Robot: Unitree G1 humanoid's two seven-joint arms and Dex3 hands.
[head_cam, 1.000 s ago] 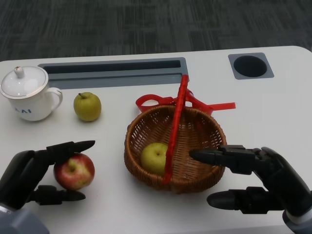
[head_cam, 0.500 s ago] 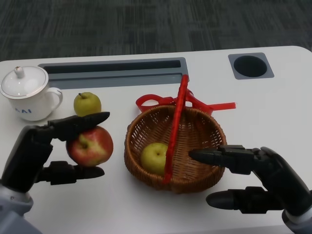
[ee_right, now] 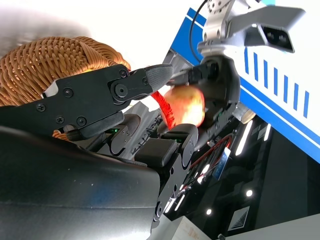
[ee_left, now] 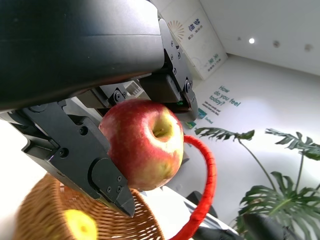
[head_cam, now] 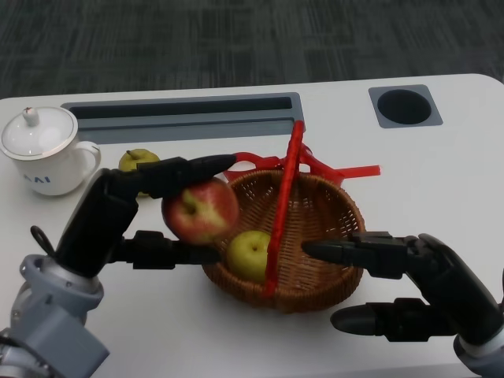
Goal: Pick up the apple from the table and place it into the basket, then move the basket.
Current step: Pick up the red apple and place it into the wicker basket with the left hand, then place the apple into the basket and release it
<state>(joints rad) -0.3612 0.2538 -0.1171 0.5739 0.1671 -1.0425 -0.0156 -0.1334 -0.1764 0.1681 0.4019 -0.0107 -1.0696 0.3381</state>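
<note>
Over the woven wicker basket's [head_cam: 331,206] rim, the left hand [head_cam: 118,216] pinched the red apple [head_cam: 200,210]; the right hand's [head_cam: 409,287] fingers were spread, holding nothing.

red apple [head_cam: 200,210] lifted, carried to basket [head_cam: 315,213] rim

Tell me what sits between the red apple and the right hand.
Head view: the basket's red handle and the green apple inside it lie between the red apple and right hand.

A woven wicker basket [head_cam: 323,206] with a red ribbon-wrapped handle [head_cam: 283,206], a shiny-skinned red apple [head_cam: 200,211], a glazed white ceramic cup [head_cam: 44,153], matt black plastic hands [head_cam: 118,220], smooth white surface [head_cam: 441,173].
</note>
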